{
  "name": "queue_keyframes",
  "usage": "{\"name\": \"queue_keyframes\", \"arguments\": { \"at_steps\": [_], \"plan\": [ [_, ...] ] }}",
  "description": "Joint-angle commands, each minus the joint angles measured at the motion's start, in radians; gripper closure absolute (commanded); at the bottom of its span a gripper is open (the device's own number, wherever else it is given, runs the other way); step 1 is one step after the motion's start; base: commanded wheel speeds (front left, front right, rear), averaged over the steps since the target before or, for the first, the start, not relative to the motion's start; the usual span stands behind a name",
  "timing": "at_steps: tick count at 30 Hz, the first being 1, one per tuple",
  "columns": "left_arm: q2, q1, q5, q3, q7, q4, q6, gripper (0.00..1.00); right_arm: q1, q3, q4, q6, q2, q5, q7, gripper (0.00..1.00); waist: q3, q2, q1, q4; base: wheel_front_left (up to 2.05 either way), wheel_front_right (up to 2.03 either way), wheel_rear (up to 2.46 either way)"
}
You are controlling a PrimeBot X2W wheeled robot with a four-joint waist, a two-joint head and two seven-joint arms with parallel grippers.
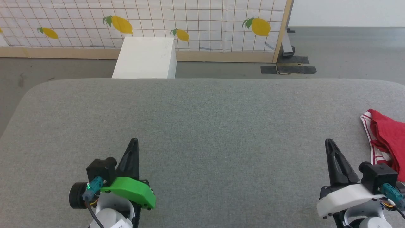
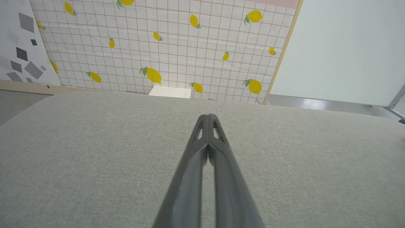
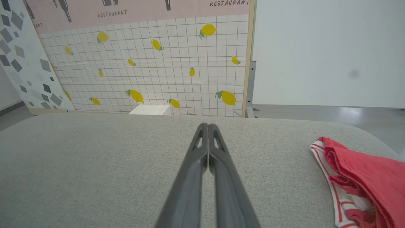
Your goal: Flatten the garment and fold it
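Grey woven fabric, stretched over a broad padded table (image 1: pixel 202 104) with rounded far corners. Beyond the table's far edge: a lemon-print grid panel (image 1: pixel 190 22), then a white box (image 1: pixel 145 57) in front of it. At the table's right edge: the garment (image 1: pixel 386 136), red, bunched, striped red-and-white trim facing the table's middle. Over the table's near edge, at left: the left gripper (image 1: pixel 135 140), fingers pressed together, clamping nothing. At right: the right gripper (image 1: pixel 329 141), likewise closed and empty, near the garment, apart from it.
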Motion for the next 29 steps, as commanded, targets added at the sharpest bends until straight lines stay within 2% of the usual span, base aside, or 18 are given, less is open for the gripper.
{"name": "queue_keyframes", "arguments": {
  "at_steps": [1, 29],
  "plan": [
    [-0.002, 0.015, 0.018, 0.004, 0.007, -0.010, 0.007, 1.00, -0.006, 0.004, -0.007, -0.001, 0.001, -0.013, 0.004, 1.00, 0.000, 0.0000, 0.0000, -0.001, 0.00, 0.00, 0.00],
    [-0.003, 0.045, 0.077, 0.028, 0.064, -0.076, 0.021, 1.00, -0.011, 0.022, -0.018, -0.001, 0.001, -0.042, 0.039, 1.00, -0.005, 0.0000, 0.0000, -0.016, 0.00, 0.00, 0.00]
  ]
}}
